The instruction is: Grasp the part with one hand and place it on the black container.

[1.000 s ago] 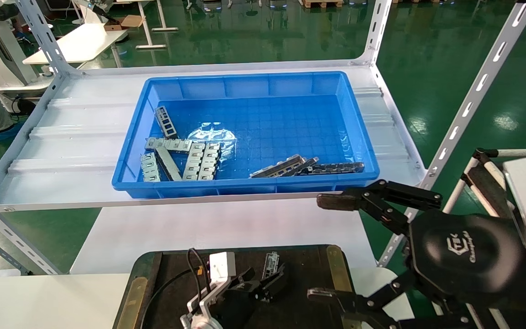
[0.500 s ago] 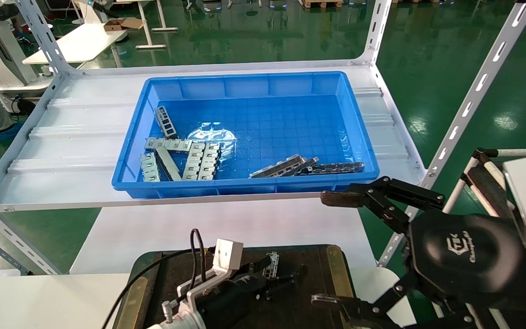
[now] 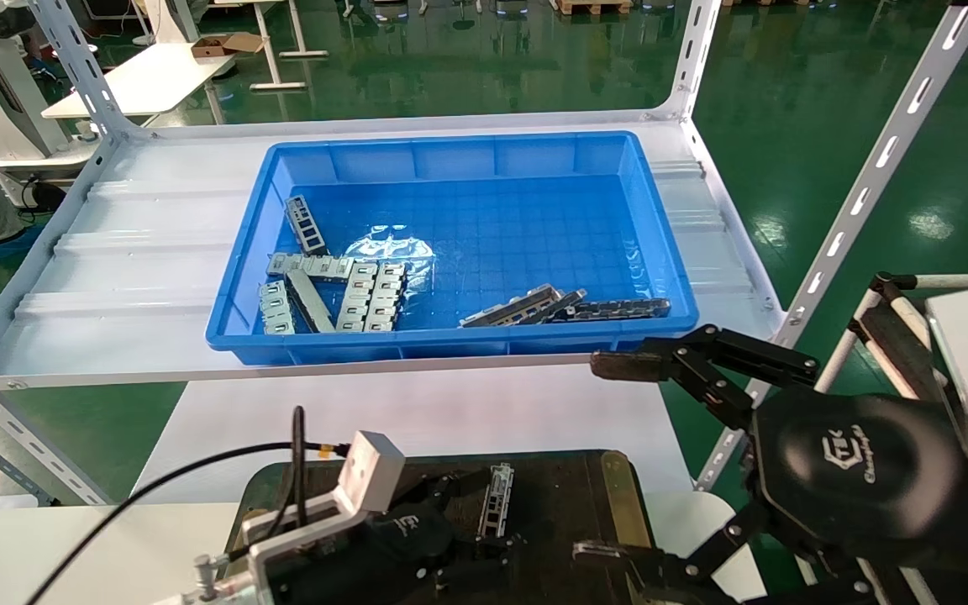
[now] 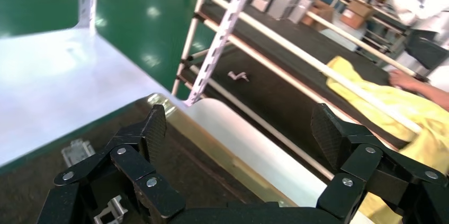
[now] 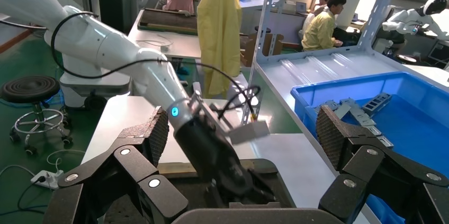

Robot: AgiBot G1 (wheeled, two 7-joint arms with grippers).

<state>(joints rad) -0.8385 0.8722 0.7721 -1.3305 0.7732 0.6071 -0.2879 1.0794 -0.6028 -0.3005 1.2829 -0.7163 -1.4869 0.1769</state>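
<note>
The part [image 3: 497, 501], a narrow silver-grey channel with cutouts, lies flat on the black container [image 3: 572, 496] at the bottom centre of the head view. My left gripper [image 3: 469, 531] hovers just beside and in front of it, open. The left wrist view shows the left gripper [image 4: 239, 128] spread wide with nothing between its fingers, over the container's dark face [image 4: 185, 168], and an end of the part [image 4: 78, 152] peeks out past one finger. My right gripper [image 3: 610, 462] hangs open and empty to the right of the container; the right wrist view has the same gripper [image 5: 241, 128] facing my left arm [image 5: 204, 147].
A deep blue bin [image 3: 467, 151] with several more metal pieces [image 3: 341, 294] stands on the white shelf [image 3: 148, 252] behind. Slotted shelf uprights [image 3: 870, 176] rise at the right. A white tabletop [image 3: 417, 412] lies between shelf and container.
My left gripper has let go of the part and drawn back toward me and leftward. The part now rests alone on the container. The right arm has barely shifted.
</note>
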